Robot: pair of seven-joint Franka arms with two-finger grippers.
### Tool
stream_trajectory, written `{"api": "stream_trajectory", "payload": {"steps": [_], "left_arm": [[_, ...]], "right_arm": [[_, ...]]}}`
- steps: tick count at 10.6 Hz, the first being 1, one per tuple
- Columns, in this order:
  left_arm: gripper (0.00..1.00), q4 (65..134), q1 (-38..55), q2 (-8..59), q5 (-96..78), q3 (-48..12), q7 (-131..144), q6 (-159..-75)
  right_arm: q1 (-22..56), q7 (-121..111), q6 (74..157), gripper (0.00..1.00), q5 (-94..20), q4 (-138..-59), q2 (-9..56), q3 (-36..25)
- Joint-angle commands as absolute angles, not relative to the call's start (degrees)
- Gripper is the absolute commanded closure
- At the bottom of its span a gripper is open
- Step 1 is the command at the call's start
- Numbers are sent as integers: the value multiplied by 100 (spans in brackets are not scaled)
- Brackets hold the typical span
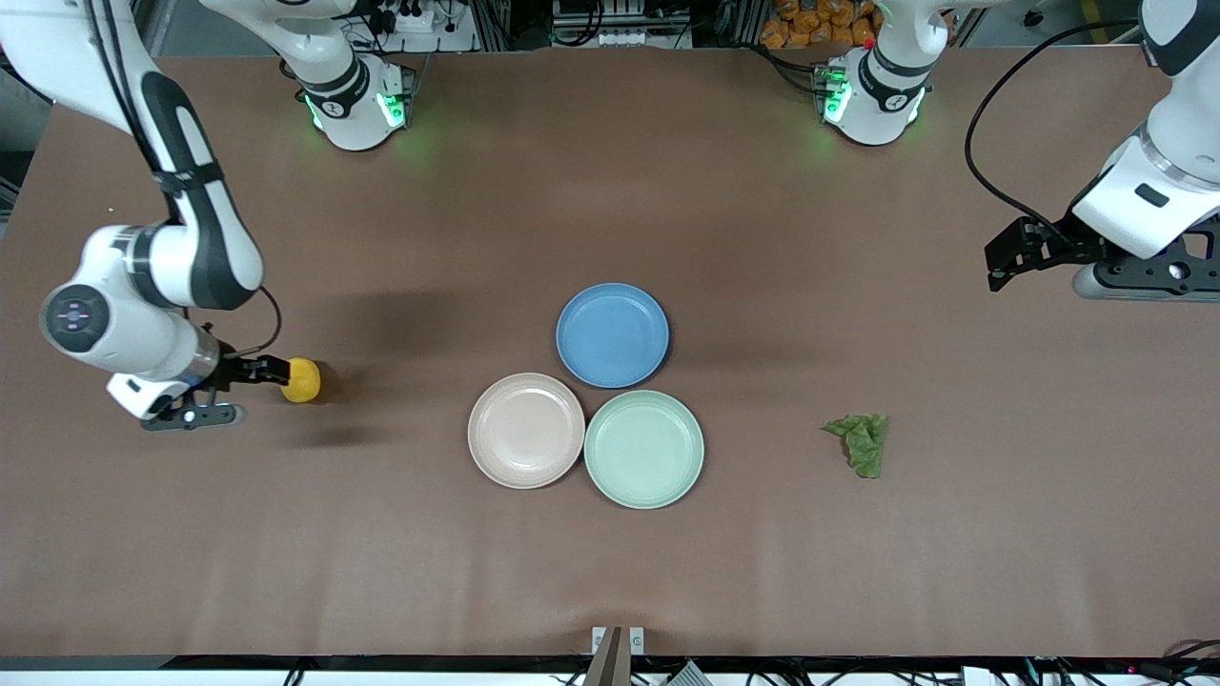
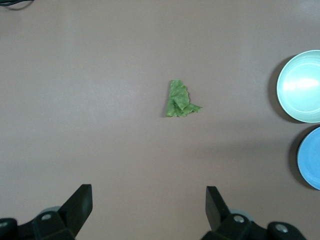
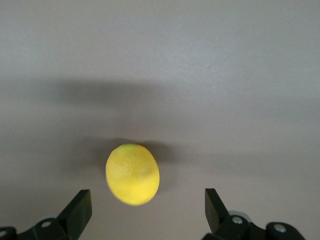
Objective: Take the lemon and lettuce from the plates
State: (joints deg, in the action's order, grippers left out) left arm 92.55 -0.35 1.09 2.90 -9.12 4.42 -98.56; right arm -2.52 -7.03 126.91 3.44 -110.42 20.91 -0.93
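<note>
Both claws, right [image 3: 145, 210] by lemon [image 3: 132, 174], left [image 2: 149, 210] over bare table, gape wide, empty.

white arms [image 1: 162, 276] with black joint bands, green-lit bases [image 1: 357, 105], black cables, black two-finger grippers [image 1: 262, 372].

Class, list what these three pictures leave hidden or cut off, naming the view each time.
1. Front view: the right gripper overlaps the lemon; contact unclear.
2. Left wrist view: the edge cuts the mint plate and blue plate; the pink plate is out of frame.
3. Front view: the edge cuts the left arm; the left gripper hangs open over the table.
</note>
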Motion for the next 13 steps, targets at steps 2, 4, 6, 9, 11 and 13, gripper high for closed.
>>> {"api": "stream_trajectory", "payload": {"steps": [2, 4, 6, 9, 11, 13], "left_arm": [[0, 9343, -132, -44, 158, -932, 360, -9618], [0, 9325, -141, -70, 158, -932, 360, -9536], [0, 9273, -141, -97, 167, -914, 360, -9431], [0, 9272, -141, -132, 167, -931, 404, -9396], [0, 9255, -132, -149, 167, -940, 387, -9265], [0, 9062, -141, -141, 167, -879, 369, -9071]], "right_arm": [[-167, -309, 12006, 0, 264, -10723, 1566, -167], [-123, -264, 11317, 0, 264, -10444, 1345, -176], [-53, -203, 10384, 0, 264, -9733, 1266, -237], [-96, -228, 9504, 0, 272, -9230, 941, -229], [-123, -255, 8976, 0, 264, -8922, 766, -202], [-123, -264, 8493, 0, 264, -8790, 537, -167]]}}
